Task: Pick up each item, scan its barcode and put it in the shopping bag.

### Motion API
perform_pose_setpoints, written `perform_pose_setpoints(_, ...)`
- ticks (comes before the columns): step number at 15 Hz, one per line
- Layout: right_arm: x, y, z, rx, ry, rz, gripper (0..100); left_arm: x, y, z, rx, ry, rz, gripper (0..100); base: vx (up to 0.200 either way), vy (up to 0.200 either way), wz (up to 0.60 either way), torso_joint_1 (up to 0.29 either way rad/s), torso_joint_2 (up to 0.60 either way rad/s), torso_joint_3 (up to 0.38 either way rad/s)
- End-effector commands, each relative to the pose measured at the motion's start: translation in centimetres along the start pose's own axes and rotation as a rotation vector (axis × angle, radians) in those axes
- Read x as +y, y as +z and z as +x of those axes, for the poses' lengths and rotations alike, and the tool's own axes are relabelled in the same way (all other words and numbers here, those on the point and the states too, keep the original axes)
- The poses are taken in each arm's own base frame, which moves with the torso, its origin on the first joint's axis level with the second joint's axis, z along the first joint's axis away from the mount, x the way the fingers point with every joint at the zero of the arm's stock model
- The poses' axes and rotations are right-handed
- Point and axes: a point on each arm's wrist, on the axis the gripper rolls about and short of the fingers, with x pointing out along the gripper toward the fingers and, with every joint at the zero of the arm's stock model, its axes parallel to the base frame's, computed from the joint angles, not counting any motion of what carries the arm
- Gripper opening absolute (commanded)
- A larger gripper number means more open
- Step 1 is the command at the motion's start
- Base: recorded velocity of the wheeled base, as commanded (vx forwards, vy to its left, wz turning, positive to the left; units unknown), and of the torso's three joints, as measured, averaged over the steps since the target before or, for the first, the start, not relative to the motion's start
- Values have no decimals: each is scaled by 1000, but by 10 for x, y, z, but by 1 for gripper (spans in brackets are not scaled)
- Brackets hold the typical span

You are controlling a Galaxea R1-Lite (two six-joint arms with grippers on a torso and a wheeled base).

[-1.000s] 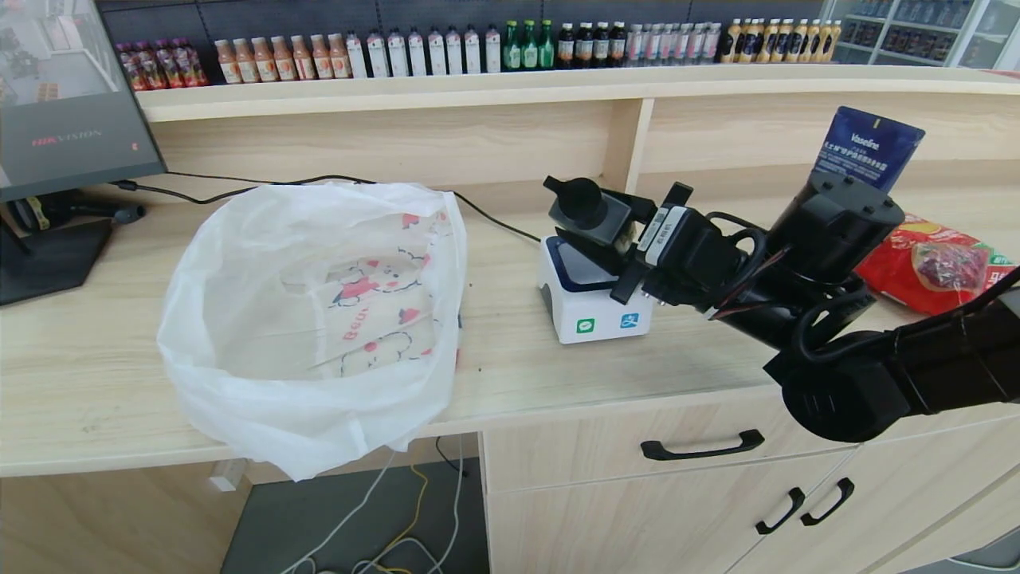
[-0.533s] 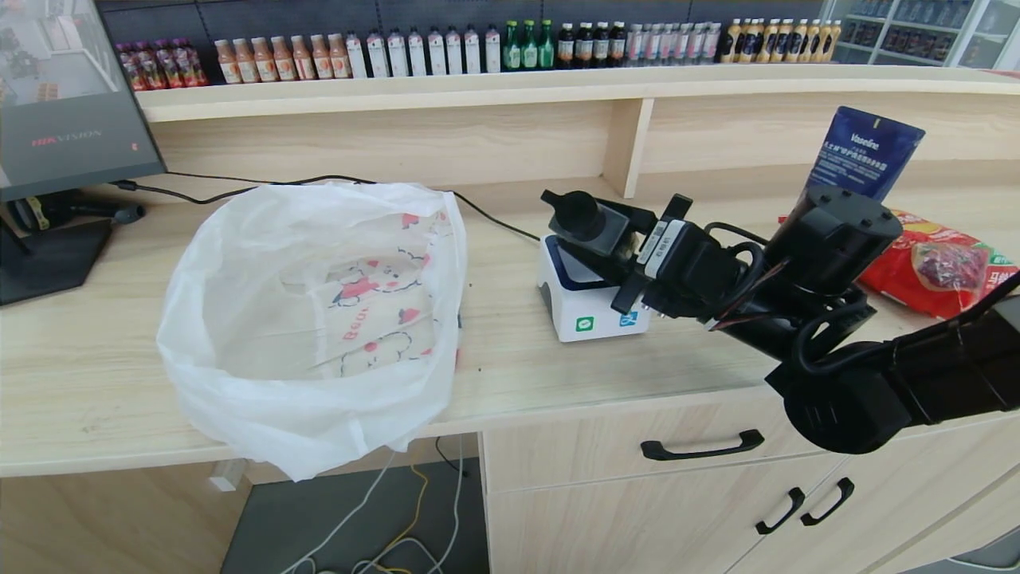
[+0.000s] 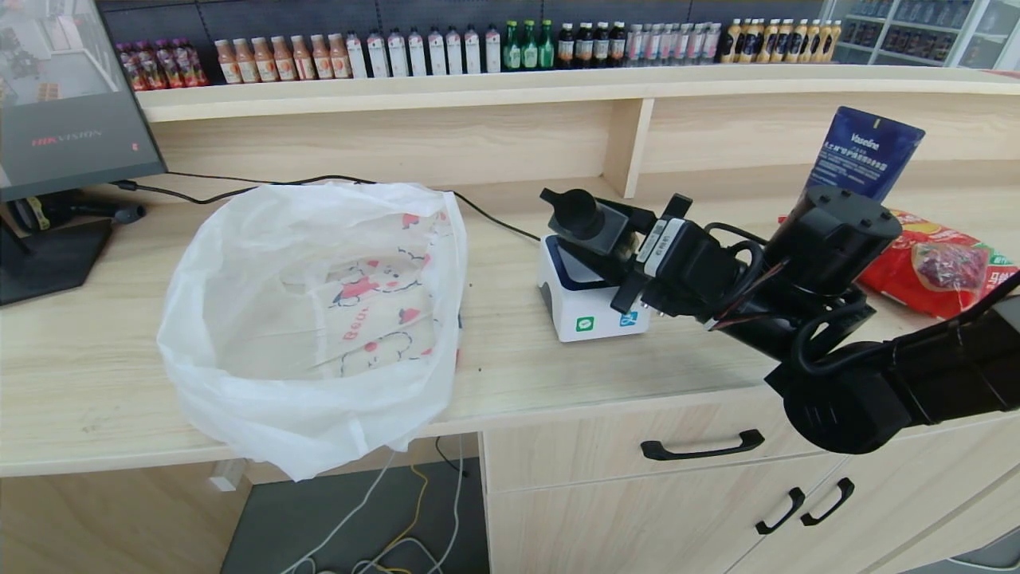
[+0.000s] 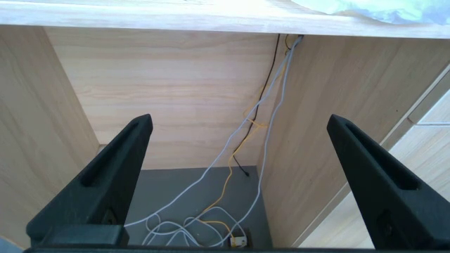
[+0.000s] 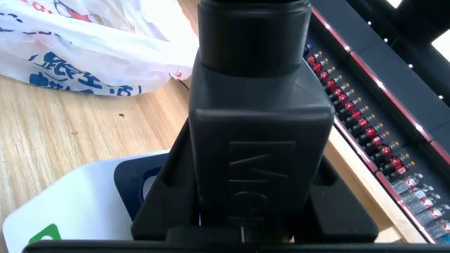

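Observation:
My right gripper (image 3: 620,239) is shut on a dark grey bottle (image 3: 602,225) with a black cap, holding it tilted just above the white barcode scanner (image 3: 594,312) on the wooden counter. In the right wrist view the bottle (image 5: 256,133) sits between my fingers (image 5: 160,200), over the scanner (image 5: 63,218) and its blue window. The white shopping bag (image 3: 239,335) stands open to the left, with a cartoon print on it. My left gripper (image 4: 239,190) hangs open below the counter, over loose cables.
A blue pouch (image 3: 868,151) and a red snack packet (image 3: 936,263) lie at the far right of the counter. A monitor (image 3: 64,96) and a hand scanner (image 3: 88,211) stand at the left. Bottles line the shelf (image 3: 478,84) behind.
My right arm has lowered the bottle slightly toward the scanner, then held still. The bag and the other items have not moved.

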Motion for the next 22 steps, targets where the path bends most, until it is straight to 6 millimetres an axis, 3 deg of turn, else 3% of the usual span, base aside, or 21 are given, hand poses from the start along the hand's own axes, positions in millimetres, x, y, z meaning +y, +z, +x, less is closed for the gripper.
perform_pose_setpoints(1, 0, 0, 0, 0, 0, 0, 0, 0, 0, 0, 0, 0, -1, 100, 0, 0, 0, 0, 0, 0)
perform_pose_setpoints(8, -2, 3, 0, -7, -5, 4, 0, 0, 0, 0, 0, 0, -1, 100, 0, 0, 0, 0, 0, 0)
perform_pose_setpoints(12, -20, 30, -6, -45, -102, 84, 0, 0, 0, 0, 0, 0, -1, 100, 0, 0, 0, 0, 0, 0)
perform_pose_setpoints(14, -28, 50, -19, -45, -168, 213, 0, 0, 0, 0, 0, 0, -1, 100, 0, 0, 0, 0, 0, 0)
perform_pose_setpoints(19, -35, 78, -47, -108, -422, 520, 0, 0, 0, 0, 0, 0, -1, 100, 0, 0, 0, 0, 0, 0)
perform_pose_setpoints(22, -20, 88, -79, -50, -440, 706, 0, 0, 0, 0, 1, -1, 4, 100, 0, 0, 0, 0, 0, 0)
